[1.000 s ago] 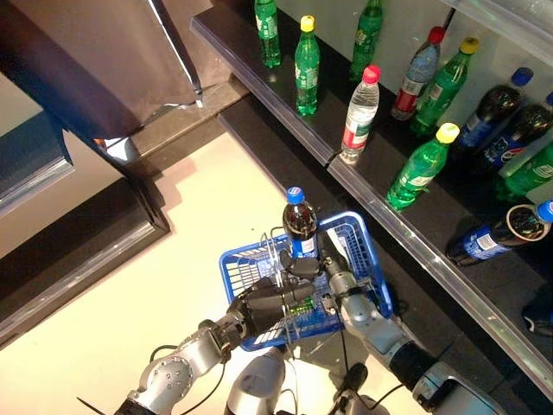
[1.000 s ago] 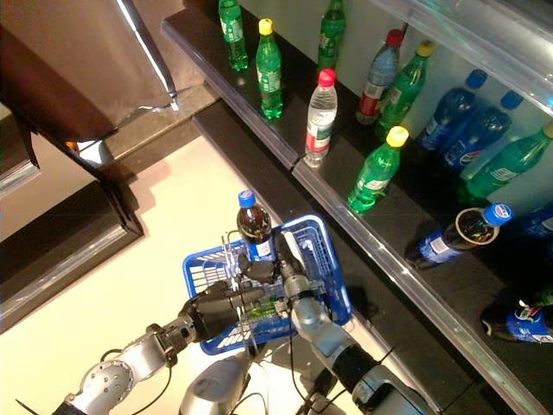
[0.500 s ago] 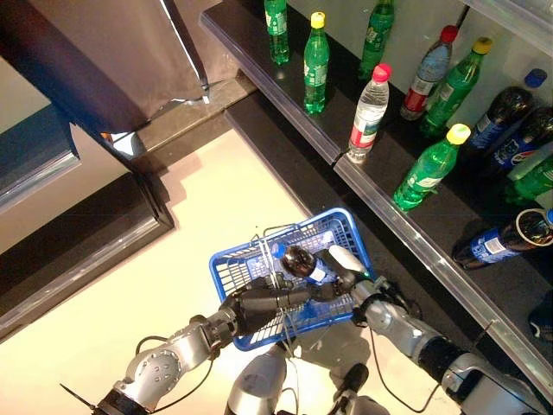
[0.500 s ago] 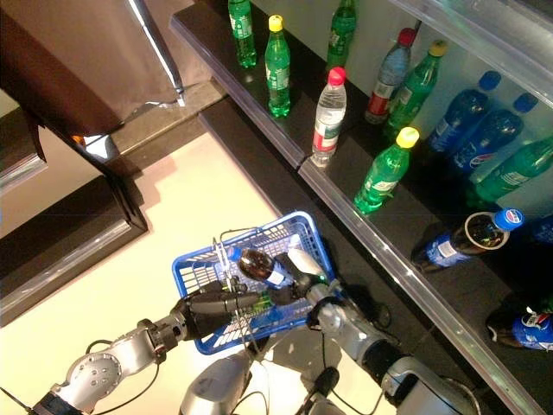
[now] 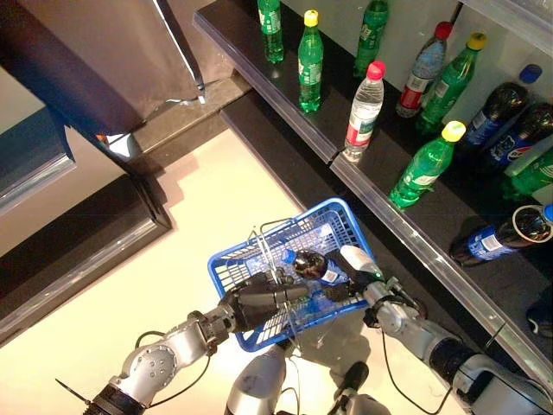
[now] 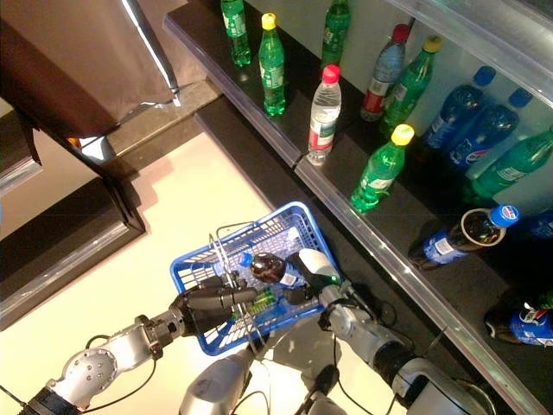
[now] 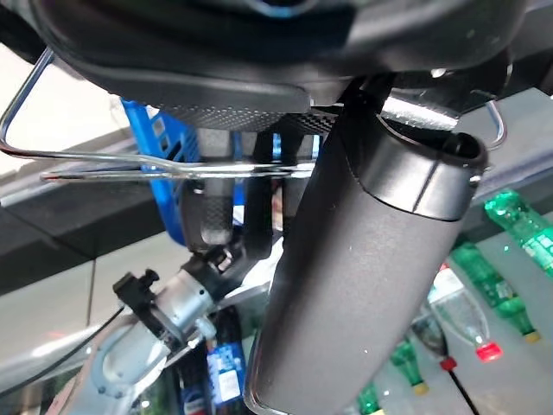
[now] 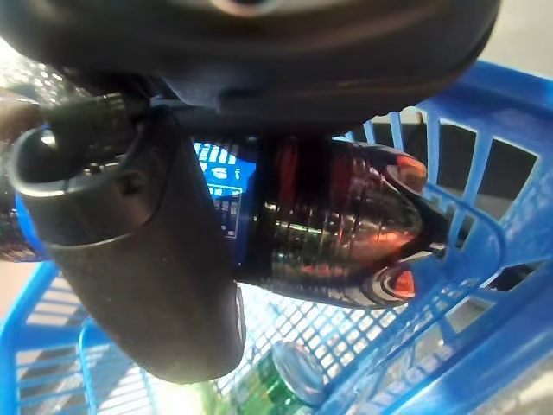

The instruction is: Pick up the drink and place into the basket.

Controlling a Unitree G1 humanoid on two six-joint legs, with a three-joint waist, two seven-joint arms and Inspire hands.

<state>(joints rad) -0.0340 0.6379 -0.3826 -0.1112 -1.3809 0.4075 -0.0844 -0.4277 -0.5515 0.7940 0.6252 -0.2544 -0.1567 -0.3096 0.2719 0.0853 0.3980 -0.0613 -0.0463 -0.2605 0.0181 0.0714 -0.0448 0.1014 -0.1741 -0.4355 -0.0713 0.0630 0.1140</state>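
Note:
My left hand [image 5: 259, 303] is shut on the thin wire handles [image 7: 164, 164] of the blue basket [image 5: 333, 226], held up in front of me. My right hand [image 5: 359, 270] is shut on a dark cola bottle [image 5: 313, 266] with a blue cap and blue label. The bottle lies on its side, cap pointing left, down inside the basket. The right wrist view shows the bottle [image 8: 346, 225] gripped under the thumb [image 8: 130, 259], above the basket's mesh floor, where a green drink [image 8: 289, 376] lies.
A dark shelf [image 5: 415, 216] runs along the right with green bottles [image 5: 308, 59], a clear water bottle [image 5: 361, 111] and dark blue-capped bottles [image 5: 492, 242]. A dark counter edge [image 5: 130, 233] stands at the left, with pale floor [image 5: 199, 216] between.
My right hand has lowered the cola bottle from upright above the basket to lying on its side inside it. The camera has shifted a little.

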